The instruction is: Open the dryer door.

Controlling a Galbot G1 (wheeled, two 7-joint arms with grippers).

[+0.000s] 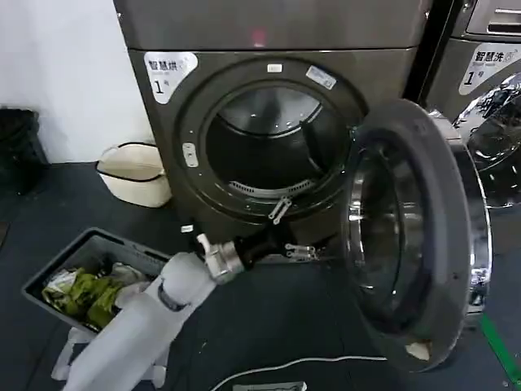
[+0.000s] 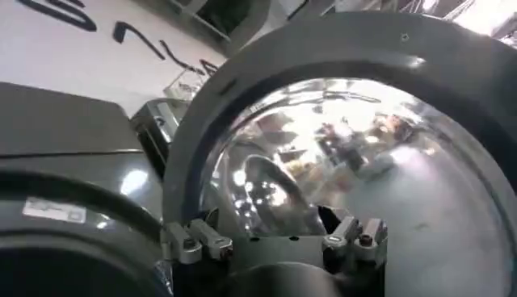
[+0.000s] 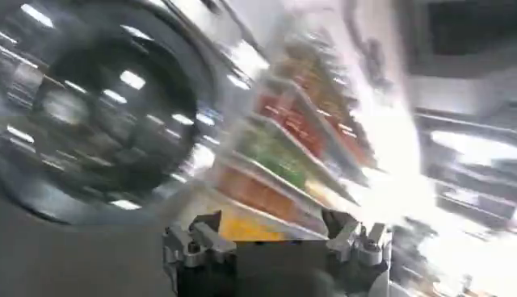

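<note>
Dryer door: swung well out on its right-side hinge, standing at the right of the head frame, inner glass bowl facing left toward the arm. In the left wrist view the door looms close, its dark rim arching over the shiny glass.

Drum opening: fully exposed at upper centre of the head frame; nothing blocks it, so I'd judge the opening as good as done.

Left end effector: low at centre, below the drum opening and just beside the door's inner edge. Its fingers are spread wide with nothing between them. It sits there, I'd say, because it is the arm working the door, with the inner rim the handiest thing to push.

Right end effector: fingers spread apart, empty, pointing at a blurred dark round shape and bright shelves; it looks to be waiting.

Laundry basket: grey, on the floor at lower left, with green and pale cloth inside, placed near the machine, presumably for loading.

Cream tub: against the wall, left of the dryer.

White cable: trails across the dark floor at the bottom, a possible snag.
</note>
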